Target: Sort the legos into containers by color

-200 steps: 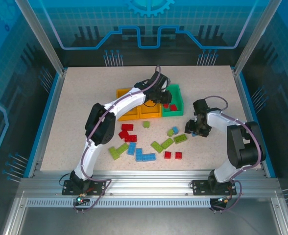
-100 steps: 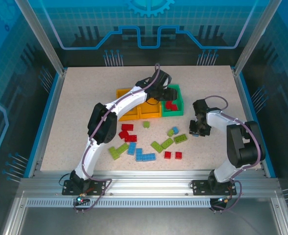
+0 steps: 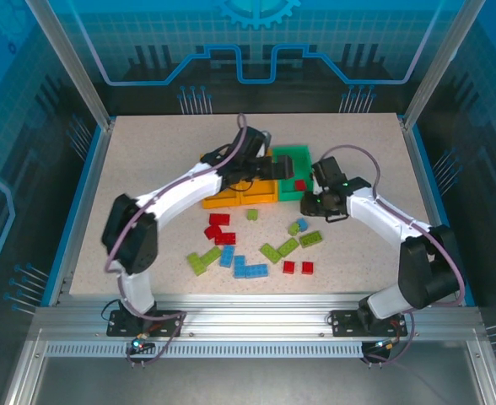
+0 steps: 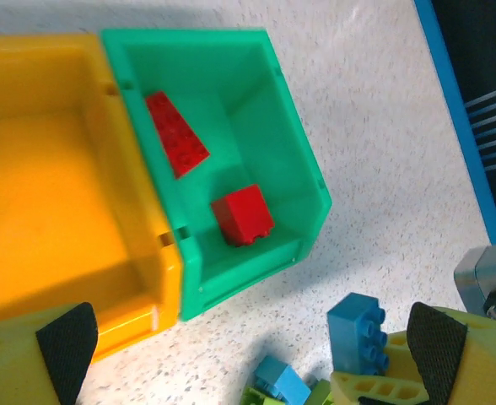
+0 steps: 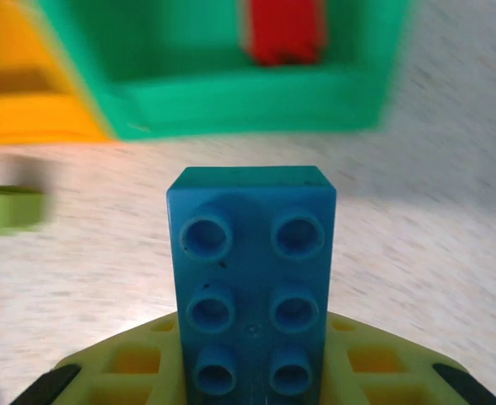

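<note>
Legos (image 3: pixel 250 270) in red, blue and lime green lie scattered over the speckled surface (image 3: pixel 147 169), most of them in a loose band in front of the three joined bins. Two of these bins are orange-yellow (image 3: pixel 231 199) and the one at the right end is green (image 3: pixel 292 157).

The left gripper (image 3: pixel 263 171) hangs over the row, about where the middle bin meets the green one. In its own wrist view the left gripper (image 4: pixel 250 346) has its dark pads (image 4: pixel 67 342) far apart at the two bottom corners, with nothing between them. Below it the green bin (image 4: pixel 311 173) holds two red bricks, a longer one (image 4: pixel 176 133) leaning against the wall shared with the orange-yellow bin (image 4: pixel 54 194), and a stubby one (image 4: pixel 242 215) nearer the front wall.

The right gripper (image 3: pixel 313 202) sits just off the green bin's near right corner and is clamped on a blue brick (image 5: pixel 250 253). The brick stands studs toward the wrist camera, two across and three showing, rising out of the yellow-green fingers of the right gripper (image 5: pixel 250 380). Past it, blurred, are the green bin's front wall (image 5: pixel 248 93), a red brick (image 5: pixel 286 34) inside, and a lime piece (image 5: pixel 8 209) on the surface to the left. From the left wrist the same blue brick (image 4: pixel 358 325) shows clear of the bin, with a smaller blue lego (image 4: pixel 277 380) lying on the surface just beside it.
</note>
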### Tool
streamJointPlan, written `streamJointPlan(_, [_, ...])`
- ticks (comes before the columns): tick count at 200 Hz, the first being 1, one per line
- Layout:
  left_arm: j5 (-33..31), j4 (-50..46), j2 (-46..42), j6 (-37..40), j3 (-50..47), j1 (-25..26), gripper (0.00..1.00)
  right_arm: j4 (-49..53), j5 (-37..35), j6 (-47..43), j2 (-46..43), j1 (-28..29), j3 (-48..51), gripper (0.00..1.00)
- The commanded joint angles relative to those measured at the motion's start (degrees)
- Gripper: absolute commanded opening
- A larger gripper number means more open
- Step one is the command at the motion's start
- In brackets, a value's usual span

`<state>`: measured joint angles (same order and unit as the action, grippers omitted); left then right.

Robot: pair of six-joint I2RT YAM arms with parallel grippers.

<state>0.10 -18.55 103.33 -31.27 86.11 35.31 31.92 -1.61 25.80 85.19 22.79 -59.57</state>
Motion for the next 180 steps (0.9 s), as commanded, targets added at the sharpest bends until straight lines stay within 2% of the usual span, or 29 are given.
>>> streamJointPlan(1, [-9.0,2.5,-8.9,-1.7,-10.2,-2.2,0.99,-3.4,8.3,-0.9,2.4,4.0,-5.9,0.22])
streamJointPlan(37, [-10.1,-3.1,-18.9,-4.9,-25.4,-10.9,0.99,-7.5,18.7,2.0,13.2,8.5,-17.2,0.22])
streamJointPlan(63, [-10.5,-6.4,-24.4,-4.4,-32.8,-14.7,0.99,-5.8,19.9,2.1,22.2,12.0,-28.0,0.22])
streamJointPlan(94, [-12.0,-7.5,-28.5,-5.2,-38.1,-16.0,0.99,-5.0,21.8,5.0,31.3,13.1,-37.3,0.21])
streamJointPlan(136, [-9.8,-6.7,-30.9,-4.4,-42.5,-16.2,0.99,-0.9,20.3,5.8,39.5,13.8,-47.8,0.24])
streamJointPlan(165, [-6.1,-6.8,-31.7,-4.1,-44.1,-15.6,0.99,3.2,19.5,5.9,45.1,13.9,-54.8,0.36])
streamJointPlan(180, [-6.2,-7.3,-32.1,-4.5,-44.6,-14.4,0.99,3.8,19.1,6.2,46.5,14.0,-56.5,0.45])
